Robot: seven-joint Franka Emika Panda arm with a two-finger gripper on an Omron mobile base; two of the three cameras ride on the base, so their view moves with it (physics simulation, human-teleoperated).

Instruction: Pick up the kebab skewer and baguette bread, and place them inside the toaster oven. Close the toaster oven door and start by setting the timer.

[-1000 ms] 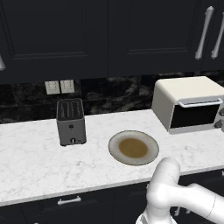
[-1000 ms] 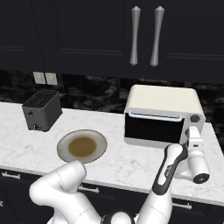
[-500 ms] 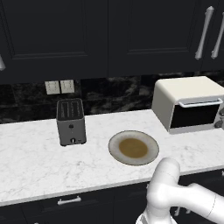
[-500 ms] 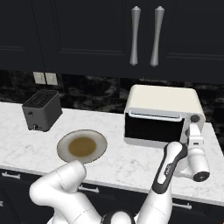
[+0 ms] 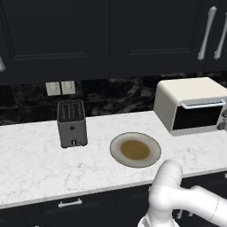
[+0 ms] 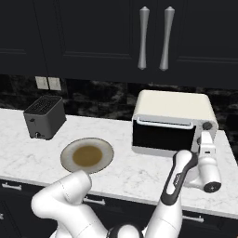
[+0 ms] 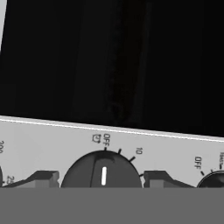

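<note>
Step in hand: setting the timer, by my read; the toaster oven door [image 6: 161,135] is up and shut, and the plate [image 5: 135,150] on the counter [image 5: 35,164] lies bare, only a brown smear left on it.
Timer knob [image 7: 102,174]: at the bottom edge of the hand view, partly cut off; its white pointer sits just under the OFF mark, so it looks unturned.
How to do it well: I'd say squeeze squarely across the knob, keep the wrist on its axis, then roll toward the 10 mark; off-centre, the tips may skid off.
Gripper [image 6: 206,135]: the fingers [image 7: 41,178] flank the knob left and right, part-way closed around it; whether they truly bite yet, I cannot tell.
Toaster oven [image 6: 173,122]: at the right end of the counter under the dark cabinets; the glass is too dark to show the skewer or the bread inside.
Arm pose: rising from below the counter edge, elbow bent; the hand stands upright at the oven's right front corner, pressed close to the control panel.
Slot toaster [image 5: 71,123]: well apart, to the left.
</note>
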